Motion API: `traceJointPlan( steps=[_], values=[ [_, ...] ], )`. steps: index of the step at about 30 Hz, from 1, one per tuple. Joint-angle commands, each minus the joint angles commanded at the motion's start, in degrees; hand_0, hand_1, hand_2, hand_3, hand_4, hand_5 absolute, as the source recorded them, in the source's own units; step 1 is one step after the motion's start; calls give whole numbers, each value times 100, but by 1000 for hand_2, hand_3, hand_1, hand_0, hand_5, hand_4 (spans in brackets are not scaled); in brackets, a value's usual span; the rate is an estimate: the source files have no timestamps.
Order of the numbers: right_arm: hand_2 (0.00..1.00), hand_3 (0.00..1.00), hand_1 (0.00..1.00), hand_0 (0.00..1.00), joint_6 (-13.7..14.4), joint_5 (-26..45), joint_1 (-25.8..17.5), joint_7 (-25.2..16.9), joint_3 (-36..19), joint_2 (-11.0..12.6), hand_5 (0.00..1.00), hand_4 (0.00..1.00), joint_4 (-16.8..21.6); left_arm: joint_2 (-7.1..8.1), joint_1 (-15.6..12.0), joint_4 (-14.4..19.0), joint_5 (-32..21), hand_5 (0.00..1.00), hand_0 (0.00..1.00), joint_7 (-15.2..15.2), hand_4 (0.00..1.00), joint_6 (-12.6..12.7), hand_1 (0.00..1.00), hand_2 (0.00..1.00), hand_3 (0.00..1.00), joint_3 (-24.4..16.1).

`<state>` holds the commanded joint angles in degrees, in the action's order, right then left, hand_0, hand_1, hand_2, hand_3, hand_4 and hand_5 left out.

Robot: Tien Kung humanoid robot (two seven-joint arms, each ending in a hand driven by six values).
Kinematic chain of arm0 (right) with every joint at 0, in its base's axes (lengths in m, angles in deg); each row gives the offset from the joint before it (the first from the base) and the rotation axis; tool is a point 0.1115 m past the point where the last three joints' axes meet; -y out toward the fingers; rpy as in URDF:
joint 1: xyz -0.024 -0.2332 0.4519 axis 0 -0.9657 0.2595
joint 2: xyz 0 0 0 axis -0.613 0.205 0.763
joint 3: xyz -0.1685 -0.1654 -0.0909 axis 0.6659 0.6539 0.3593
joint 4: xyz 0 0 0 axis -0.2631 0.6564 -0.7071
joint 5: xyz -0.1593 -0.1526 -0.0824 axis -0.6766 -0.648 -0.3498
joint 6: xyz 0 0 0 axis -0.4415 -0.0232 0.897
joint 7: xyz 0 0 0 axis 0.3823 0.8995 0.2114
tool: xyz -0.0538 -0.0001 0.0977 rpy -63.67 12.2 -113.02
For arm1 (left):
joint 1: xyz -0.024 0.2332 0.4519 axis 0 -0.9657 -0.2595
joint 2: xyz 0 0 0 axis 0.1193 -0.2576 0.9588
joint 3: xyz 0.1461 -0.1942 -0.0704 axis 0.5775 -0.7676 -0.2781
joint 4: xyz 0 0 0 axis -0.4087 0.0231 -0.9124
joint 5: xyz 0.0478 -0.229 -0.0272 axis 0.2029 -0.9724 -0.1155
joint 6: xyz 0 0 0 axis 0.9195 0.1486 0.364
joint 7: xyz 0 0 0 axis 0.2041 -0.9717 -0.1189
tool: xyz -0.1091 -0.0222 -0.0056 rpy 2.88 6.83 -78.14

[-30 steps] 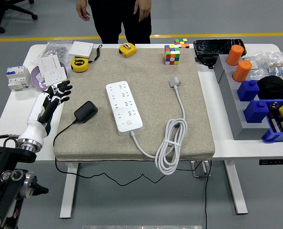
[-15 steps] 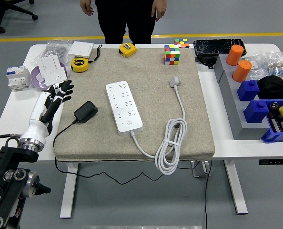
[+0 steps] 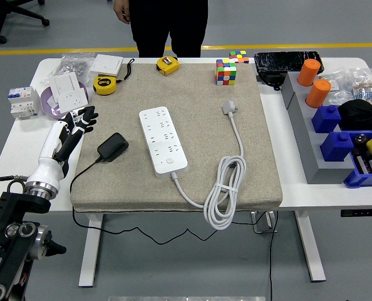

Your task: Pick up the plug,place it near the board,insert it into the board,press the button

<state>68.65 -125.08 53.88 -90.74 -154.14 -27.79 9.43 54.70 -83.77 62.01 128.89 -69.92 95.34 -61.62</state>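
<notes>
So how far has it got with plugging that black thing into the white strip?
The black plug lies on the mat left of the white power strip, apart from it, with no socket filled. The left hand hovers open beside the plug, holding nothing. So grasping, inserting and pressing the strip's button all appear to remain.

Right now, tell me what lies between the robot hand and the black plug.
Head view: only bare beige mat between the left robot hand and the black plug.

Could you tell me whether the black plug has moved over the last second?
No. The black plug lies just left of the white power strip, as before.
</notes>
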Motion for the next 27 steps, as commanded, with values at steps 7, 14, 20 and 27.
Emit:
traceJointPlan(
  steps=[7,14,20,27],
  values=[
    [767,816,797,841,-152,-916,32,437,-634,4,818,998,0,10,-10,-20,12,830,747,13,998,-1,785,765,763,20],
    [115,77,32,28,1138,-1681,-21,-278,-1259,-59,60,300,0,9,-18,-25,31,823,747,18,998,9,787,765,762,26],
    [115,77,32,28,2422,-1740,22,-496,-1228,-25,60,300,0,11,-4,-21,58,823,747,28,998,13,787,765,762,41],
    [29,9,2,2,2443,-2154,39,-248,-1078,-45,2,389,0,14,-10,-15,57,824,747,33,998,20,788,765,760,30]
  ],
)
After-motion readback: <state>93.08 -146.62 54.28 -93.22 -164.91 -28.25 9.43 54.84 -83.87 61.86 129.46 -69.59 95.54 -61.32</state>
